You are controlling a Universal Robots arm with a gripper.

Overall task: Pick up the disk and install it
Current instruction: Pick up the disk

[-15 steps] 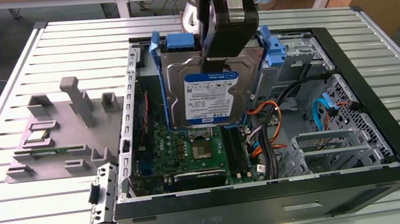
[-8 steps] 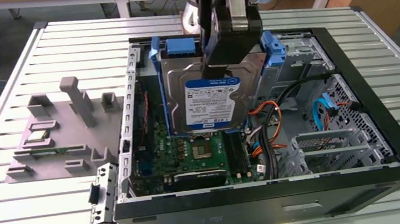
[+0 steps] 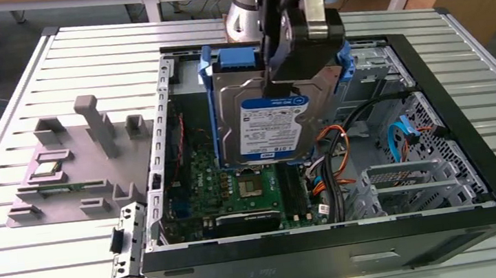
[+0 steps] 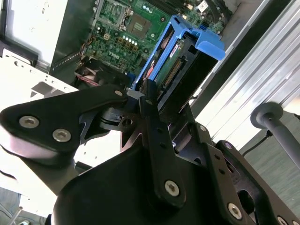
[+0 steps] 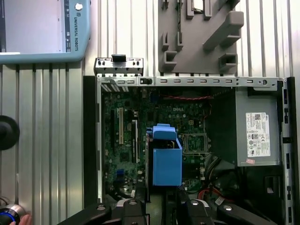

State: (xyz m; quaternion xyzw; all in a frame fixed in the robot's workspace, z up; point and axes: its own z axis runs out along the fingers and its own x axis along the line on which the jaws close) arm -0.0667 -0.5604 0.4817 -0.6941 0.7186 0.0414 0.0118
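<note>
Clenched: black gripper (image 3: 281,88), shut tight on the upper end of a flat rectangular silver-metal disk (image 3: 270,128) with a blue-and-white label and blue plastic side rails. In the second wrist view, gripper (image 4: 140,96) with fingers (image 4: 150,108) pressed against the near end of the disk (image 4: 180,61), connector edge toward the camera. In the first wrist view, gripper (image 5: 161,202) closed at the upper end of the disk (image 5: 167,164), blue rail uppermost.

Disk hanging tilted just below the gripper, label face outward in the exterior view, held over the inside of an open black computer case (image 3: 334,258).

Under the lower edge of the disk, apart from it: a green motherboard (image 3: 202,185) with a square silver processor socket (image 3: 255,183).

Beside the gripper, toward the exterior view's right: a bundle of orange and black cables (image 3: 341,143), then a light-blue flat cable (image 3: 402,133), then a grey perforated metal drive cage (image 3: 419,183) lower in the case.

In a corner of the case, well apart from the gripper: a grey power-supply box with a white sticker (image 5: 258,136).

Outside the case, toward the exterior view's left of the gripper: a grey moulded plastic fixture (image 3: 76,164) with upright posts, resting on the ribbed silver metal tabletop (image 3: 49,270).

Farthest out, in the first wrist view: a pale control pendant with a teal rim (image 5: 42,28), flat on the tabletop beyond the case wall.
</note>
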